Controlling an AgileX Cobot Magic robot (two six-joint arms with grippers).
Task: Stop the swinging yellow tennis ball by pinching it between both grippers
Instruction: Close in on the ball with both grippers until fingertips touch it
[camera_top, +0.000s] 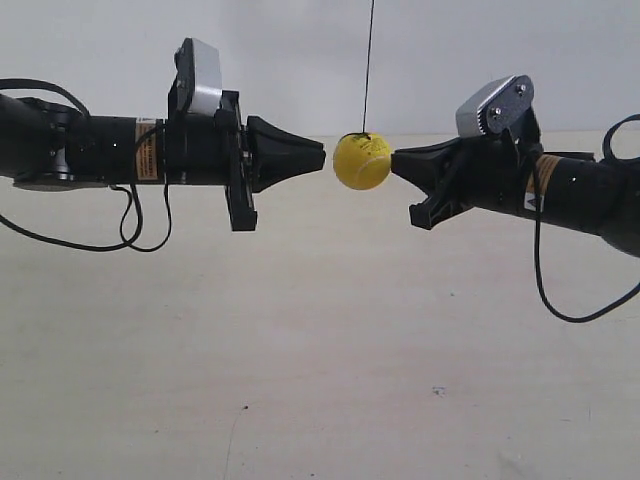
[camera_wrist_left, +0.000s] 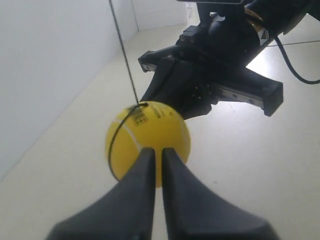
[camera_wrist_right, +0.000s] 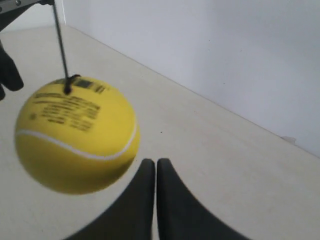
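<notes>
The yellow tennis ball (camera_top: 361, 161) hangs on a thin black string (camera_top: 369, 70) between the two arms, above the table. My left gripper (camera_top: 322, 155), the arm at the exterior view's left, is shut, with a small gap between its tips and the ball. My right gripper (camera_top: 395, 160) is shut too, its tips right at the ball's other side; I cannot tell whether they touch. In the left wrist view the ball (camera_wrist_left: 150, 132) sits straight ahead of the shut tips (camera_wrist_left: 157, 150). In the right wrist view the blurred ball (camera_wrist_right: 75, 137) lies to one side of the shut tips (camera_wrist_right: 151, 161).
A pale beige table (camera_top: 320, 380) spreads below, with a white wall (camera_top: 300, 60) behind. Black cables (camera_top: 140, 225) loop down from both arms. A silver-grey camera box (camera_top: 200, 70) sits on each wrist.
</notes>
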